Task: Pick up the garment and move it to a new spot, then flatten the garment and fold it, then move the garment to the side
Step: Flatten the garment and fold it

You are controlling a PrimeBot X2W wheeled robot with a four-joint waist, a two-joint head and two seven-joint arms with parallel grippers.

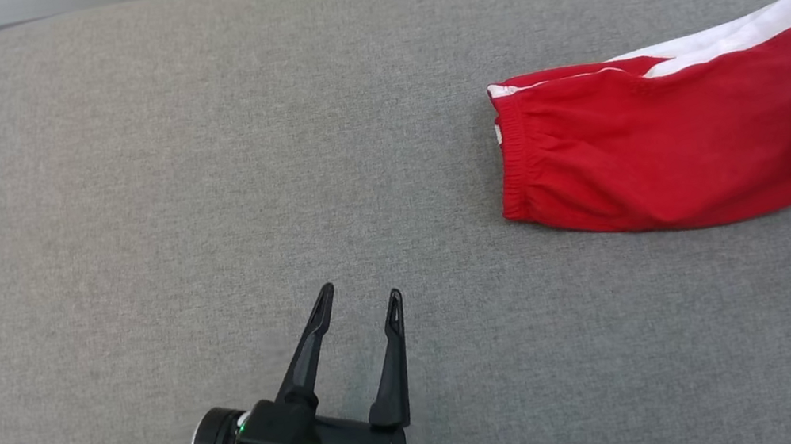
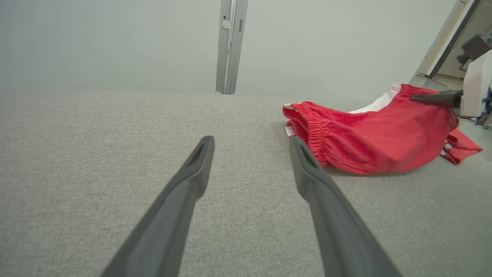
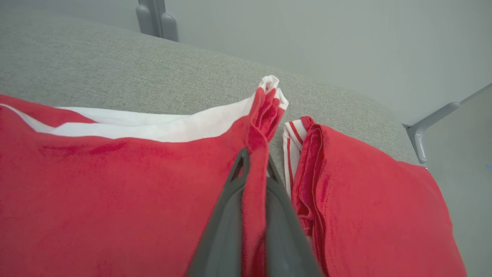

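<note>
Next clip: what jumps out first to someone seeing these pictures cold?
The red garment, white-trimmed, stands out at the far right of the grey padded surface. The right gripper is shut on a bunched fold of it. The left gripper hangs open over bare grey surface at lower centre, apart from the garment.

Grey fabric surface [image 1: 193,167] — far-left corner rounded; red-and-white garment [image 1: 673,151] lies toward its right side.

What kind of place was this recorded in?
Likely a lab or test room: a grey fabric-covered table, bare pale wall with a metal post, and two red garments.
</note>
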